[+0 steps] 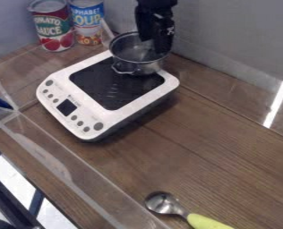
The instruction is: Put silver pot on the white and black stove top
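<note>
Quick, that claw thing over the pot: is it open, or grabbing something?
Gripper: open, holding nothing; it hangs just above the silver pot, which sits on the far corner of the stove top.

Silver, black and white on brown wood grain

The silver pot (134,54) shines steel-grey; the white and black stove top (106,92) has a white casing and black ringed surface; the gripper (155,31) is black; the cans (67,24) carry red, white and blue labels; the spoon (192,213) has a yellow-green handle.

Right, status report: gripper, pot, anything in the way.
Gripper open, above the silver pot, holding nothing. Pot sits on the stove top, at its far corner. Cans behind, spoon at the near edge; neither in the way.
</note>
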Robot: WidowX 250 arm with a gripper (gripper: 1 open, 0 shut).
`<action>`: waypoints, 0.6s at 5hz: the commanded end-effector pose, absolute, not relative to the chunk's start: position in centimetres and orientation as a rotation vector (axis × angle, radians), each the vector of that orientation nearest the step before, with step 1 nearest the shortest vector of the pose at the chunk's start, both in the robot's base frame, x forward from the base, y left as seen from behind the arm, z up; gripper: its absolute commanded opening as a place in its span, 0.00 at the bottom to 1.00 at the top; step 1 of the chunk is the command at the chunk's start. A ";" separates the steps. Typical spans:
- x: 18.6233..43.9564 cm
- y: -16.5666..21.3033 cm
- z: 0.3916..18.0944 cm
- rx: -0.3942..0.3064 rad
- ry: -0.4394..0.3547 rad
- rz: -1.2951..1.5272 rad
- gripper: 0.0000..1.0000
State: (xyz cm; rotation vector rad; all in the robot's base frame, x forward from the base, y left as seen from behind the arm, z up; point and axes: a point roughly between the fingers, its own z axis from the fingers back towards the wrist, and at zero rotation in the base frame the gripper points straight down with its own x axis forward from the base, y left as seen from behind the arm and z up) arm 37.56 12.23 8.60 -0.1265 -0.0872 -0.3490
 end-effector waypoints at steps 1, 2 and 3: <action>37.5 11.1 12.5 -0.113 -0.153 -0.286 1.00; 37.1 11.5 12.9 -0.129 -0.148 -0.220 1.00; 36.6 12.0 13.6 -0.136 -0.137 -0.158 1.00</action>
